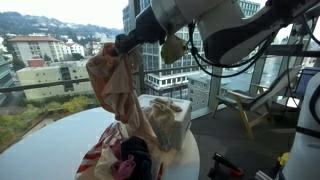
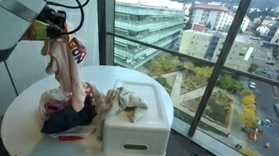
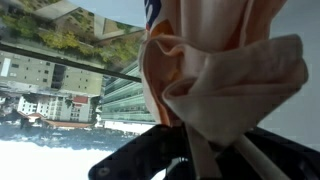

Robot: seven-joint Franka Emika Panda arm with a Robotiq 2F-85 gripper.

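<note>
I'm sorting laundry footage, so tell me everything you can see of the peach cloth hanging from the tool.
The peach cloth is soft, crumpled fabric with an orange and blue patch near its top. The tool, shut on its upper end, holds it bunched; the rest hangs in loose folds down to the pile of clothes on the round white table, beside the white bin.

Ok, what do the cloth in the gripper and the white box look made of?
The hanging cloth looks like soft matte fabric, peach: it drapes in limp folds. The white box seems hard plastic, smooth, faintly glossy, with rounded moulded edges.
</note>
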